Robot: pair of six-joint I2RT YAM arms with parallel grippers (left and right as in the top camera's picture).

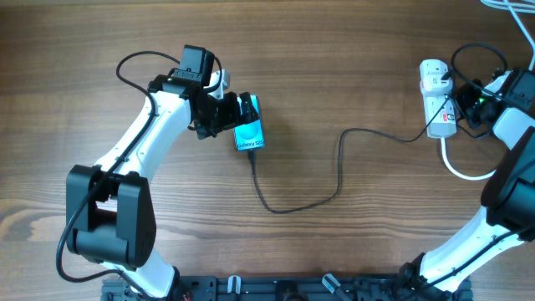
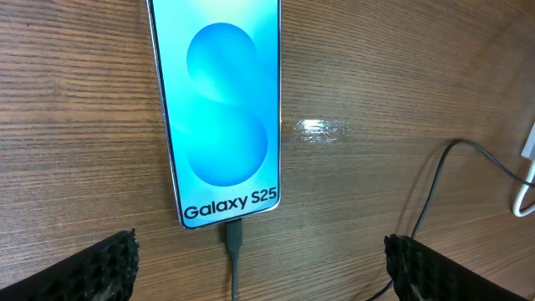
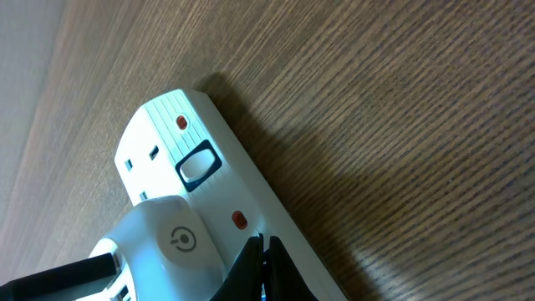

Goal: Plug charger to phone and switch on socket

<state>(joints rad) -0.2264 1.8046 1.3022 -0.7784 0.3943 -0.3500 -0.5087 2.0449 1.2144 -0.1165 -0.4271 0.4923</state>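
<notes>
Left wrist view: a flat rectangular phone, turquoise-screened with black lettering at its near end, is seen on the brown wood-grain table. It lies ahead of the left gripper and centred between its fingers, which are spread wide and hold nothing. The small black plug tip of the thin black charger is seen against the phone's near edge, in line with its long axis. It is judged seated, so plugging is taken as done.

Switching is judged to be what is left. In the right wrist view the right gripper is closed to a narrow point, nothing held, just over the body of the white elongated plastic socket. The socket's long axis runs away from the fingertips, ahead and leftward. The white rocker switch lies along that axis, ahead of the tips, past a small red mark. Contact between tips and socket cannot be told. From overhead, the right arm is seen to be much the nearer to the socket; the left is well apart from it. A short advance along the socket and a press onto the switch would be called for. Whether the switch is already on cannot be told.
</notes>
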